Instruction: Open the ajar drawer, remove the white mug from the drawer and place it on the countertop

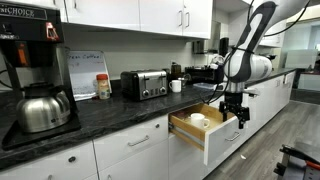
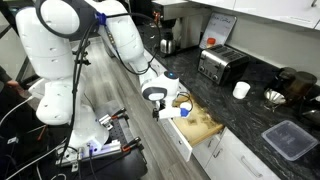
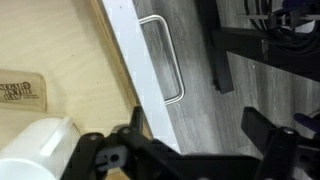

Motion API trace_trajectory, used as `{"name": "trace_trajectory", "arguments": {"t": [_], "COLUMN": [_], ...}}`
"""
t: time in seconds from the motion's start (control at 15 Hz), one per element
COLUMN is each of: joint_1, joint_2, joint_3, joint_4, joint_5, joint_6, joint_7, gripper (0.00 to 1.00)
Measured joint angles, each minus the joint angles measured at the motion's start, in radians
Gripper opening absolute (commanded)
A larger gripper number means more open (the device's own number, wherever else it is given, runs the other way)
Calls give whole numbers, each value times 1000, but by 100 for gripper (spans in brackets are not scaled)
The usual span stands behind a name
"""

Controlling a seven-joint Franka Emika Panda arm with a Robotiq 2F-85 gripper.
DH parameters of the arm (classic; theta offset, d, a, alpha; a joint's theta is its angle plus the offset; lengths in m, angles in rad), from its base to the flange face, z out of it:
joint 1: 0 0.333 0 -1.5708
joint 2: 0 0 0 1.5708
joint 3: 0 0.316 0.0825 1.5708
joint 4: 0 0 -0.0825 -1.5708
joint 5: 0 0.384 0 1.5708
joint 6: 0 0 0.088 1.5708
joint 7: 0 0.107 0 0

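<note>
The drawer stands pulled out, its pale wood box open, in both exterior views. The white mug sits inside it; it fills the lower left corner of the wrist view. My gripper hangs open and empty over the drawer's front edge. In the wrist view my gripper has one finger at the white drawer front and the other over the floor, with the silver bar handle between. The dark countertop runs above the white cabinets.
A second white mug stands on the countertop next to the toaster; both also show in an exterior view, the mug and the toaster. A metal kettle and a coffee machine are further along. A grey container lies on the counter.
</note>
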Motion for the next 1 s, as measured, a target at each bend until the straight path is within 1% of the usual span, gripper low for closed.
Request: {"name": "trace_trajectory", "arguments": {"t": [0.2,0.4,0.53,0.73,0.87,1.0], "joint_1": [28,72,109,161,188,213], "joint_2": [-20,-49,-80,-137,-169,-186], "joint_3": [-28,-76,-116,-163,-174,-174], "joint_4": [-14,-14,-3,41,80,121], "joint_5": [4,0,-30,-122,-166,-196], "joint_6": [-17,-27,-62,-178,-253,-294], "joint_7": [0,34,105,247,334,429], "gripper": [100,100,100,100,100,100]}}
